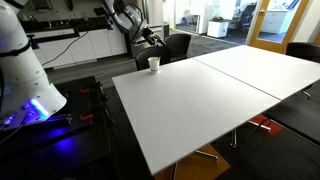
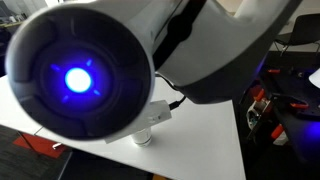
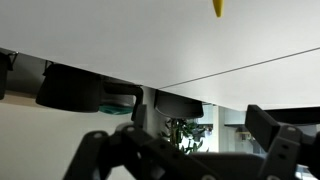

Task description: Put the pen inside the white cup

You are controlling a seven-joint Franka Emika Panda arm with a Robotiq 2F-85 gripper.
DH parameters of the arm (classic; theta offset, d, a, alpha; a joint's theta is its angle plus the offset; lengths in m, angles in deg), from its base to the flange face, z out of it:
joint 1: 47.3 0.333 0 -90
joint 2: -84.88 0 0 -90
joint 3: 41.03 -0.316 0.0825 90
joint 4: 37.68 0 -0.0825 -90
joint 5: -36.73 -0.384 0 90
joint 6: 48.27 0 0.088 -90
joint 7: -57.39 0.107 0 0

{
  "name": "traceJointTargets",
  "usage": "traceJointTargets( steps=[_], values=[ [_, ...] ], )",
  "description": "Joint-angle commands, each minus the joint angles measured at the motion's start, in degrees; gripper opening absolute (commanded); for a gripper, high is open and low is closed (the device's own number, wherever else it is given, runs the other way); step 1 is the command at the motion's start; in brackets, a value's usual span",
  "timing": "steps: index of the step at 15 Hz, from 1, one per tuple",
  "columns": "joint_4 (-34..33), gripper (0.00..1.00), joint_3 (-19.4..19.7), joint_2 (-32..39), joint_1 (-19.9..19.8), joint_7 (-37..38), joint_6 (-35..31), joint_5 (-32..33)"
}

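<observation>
The white cup stands upright near the far edge of the white table. My gripper hangs just above and behind the cup, at the table's far edge. In the wrist view, which stands upside down, the gripper shows dark fingers spread wide apart with nothing between them. A small yellow-orange tip at that picture's top edge may be the pen; the rest of it is cut off. The pen shows only as a small tip at the cup's rim in the first exterior view.
Dark office chairs stand behind the table's far edge. My own arm with a blue light fills most of an exterior view. A black cart stands on the floor beside the table.
</observation>
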Motion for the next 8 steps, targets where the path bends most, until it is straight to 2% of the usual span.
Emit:
traceJointTargets(
  steps=[1, 5, 8],
  values=[
    [4.53, 1.00, 0.58, -4.93, -2.58, 2.69, -2.76, -2.54],
    [9.48, 1.00, 1.31, -9.58, -6.30, 6.50, -6.94, -4.27],
    [14.81, 1.00, 2.32, -13.58, -9.66, 10.33, -13.67, -4.12]
  ],
)
